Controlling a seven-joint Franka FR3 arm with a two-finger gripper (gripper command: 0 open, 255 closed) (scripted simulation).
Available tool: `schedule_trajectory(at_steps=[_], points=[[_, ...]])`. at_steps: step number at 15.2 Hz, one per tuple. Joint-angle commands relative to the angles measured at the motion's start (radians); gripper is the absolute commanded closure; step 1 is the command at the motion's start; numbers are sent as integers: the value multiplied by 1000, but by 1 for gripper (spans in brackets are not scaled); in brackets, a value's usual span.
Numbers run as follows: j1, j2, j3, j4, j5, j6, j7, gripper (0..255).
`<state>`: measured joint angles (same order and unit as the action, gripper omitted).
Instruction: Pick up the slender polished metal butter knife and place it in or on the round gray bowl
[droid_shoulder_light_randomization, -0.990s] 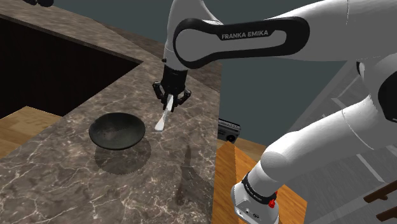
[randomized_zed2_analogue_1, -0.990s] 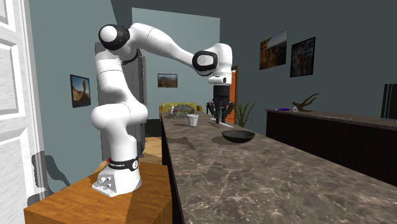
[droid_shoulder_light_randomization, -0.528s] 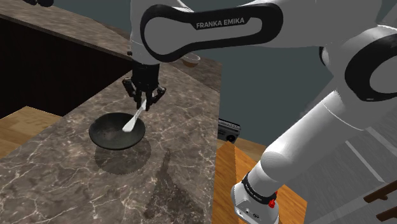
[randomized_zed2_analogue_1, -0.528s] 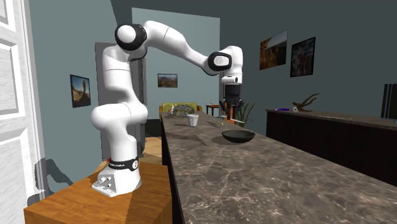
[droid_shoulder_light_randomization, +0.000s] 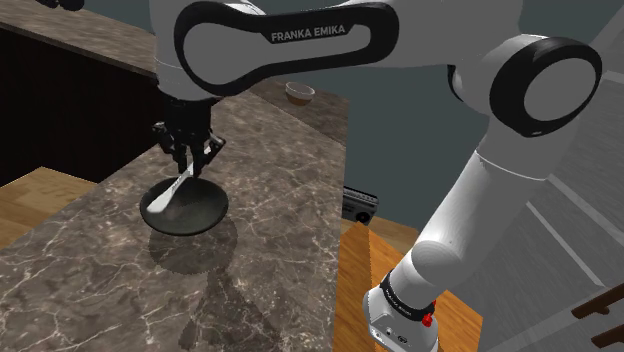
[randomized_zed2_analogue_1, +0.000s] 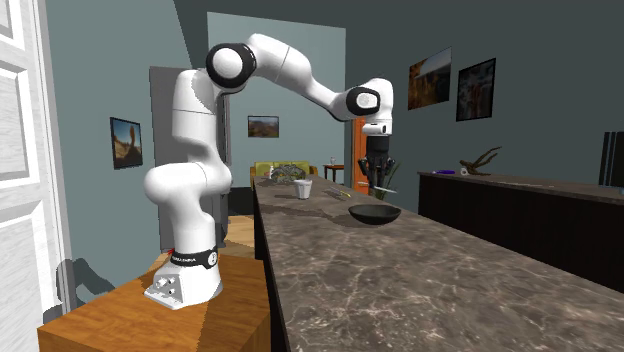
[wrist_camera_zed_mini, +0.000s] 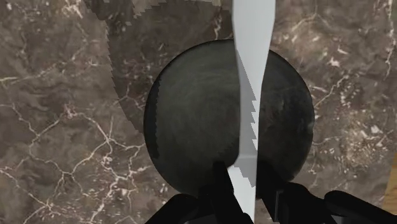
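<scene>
Knife (wrist_camera_zed_mini: 251, 95) is clamped between the pincer's (wrist_camera_zed_mini: 247, 191) fingers. Its long axis runs straight out from the fingertips and slants down over the bowl (wrist_camera_zed_mini: 191, 127), which lies directly beneath the pincer. A short descent and a release should drop it inside, though a blade this long may tip over the rim. The knife is pale, flat and slender, tapering toward its end. The bowl is round, shallow and dark grey with a brushed sheen, on a brown veined stone counter (wrist_camera_zed_mini: 63, 127).
</scene>
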<state>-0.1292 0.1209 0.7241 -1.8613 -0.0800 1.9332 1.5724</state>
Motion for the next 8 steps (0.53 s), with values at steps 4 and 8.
schedule_trajectory(at_steps=[4, 8], points=[[5, 24, -2, -42, -19, 60, 14, 255], [9, 45, -6, -75, -37, 109, 26, 255]])
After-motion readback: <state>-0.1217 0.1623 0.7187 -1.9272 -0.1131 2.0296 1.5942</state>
